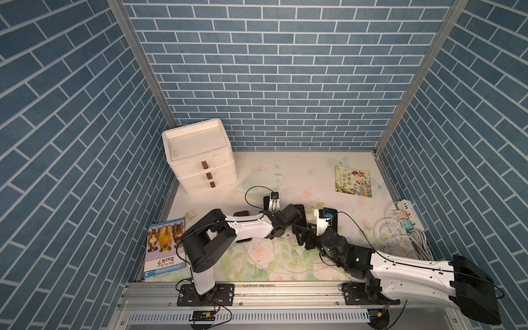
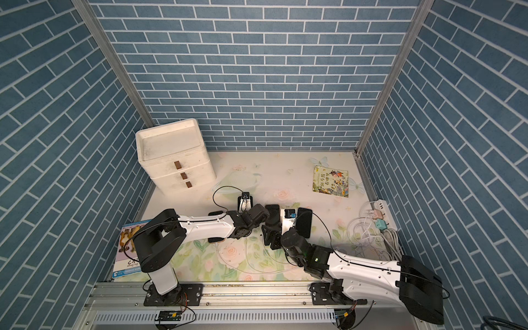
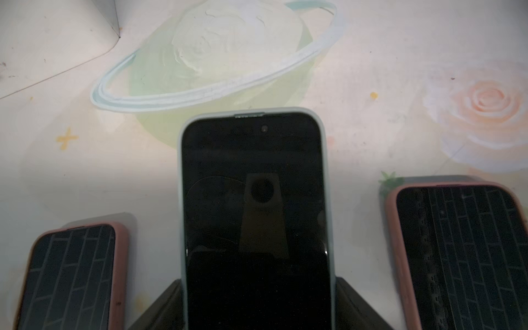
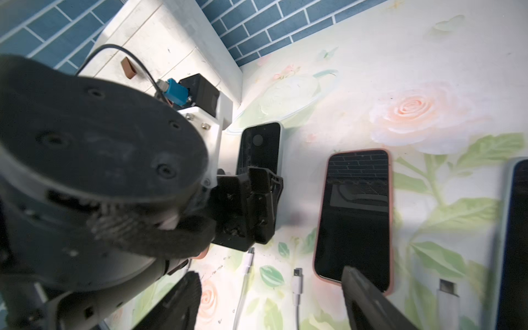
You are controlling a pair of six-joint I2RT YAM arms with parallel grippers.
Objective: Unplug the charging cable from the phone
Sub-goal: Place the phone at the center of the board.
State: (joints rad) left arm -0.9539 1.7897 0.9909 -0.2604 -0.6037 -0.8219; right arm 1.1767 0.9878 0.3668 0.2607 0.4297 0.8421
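My left hand (image 3: 257, 311) grips the dark phone (image 3: 254, 200) in the pale case. My right hand (image 4: 271, 300) is open, holding nothing. The white cable (image 4: 297, 283) lies loose; the phone's bottom end is hidden.

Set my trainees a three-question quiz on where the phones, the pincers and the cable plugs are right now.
1. How many pink-cased phones flank the pale-cased phone in the left wrist view?
2. True or false: the right pincer is clamped on a cable plug.
3. The left pincer straddles: A) the pale-cased phone, B) a book, C) the drawer unit.
Key: 1. Two. 2. False: it is open, and the white cable plugs lie loose. 3. A.
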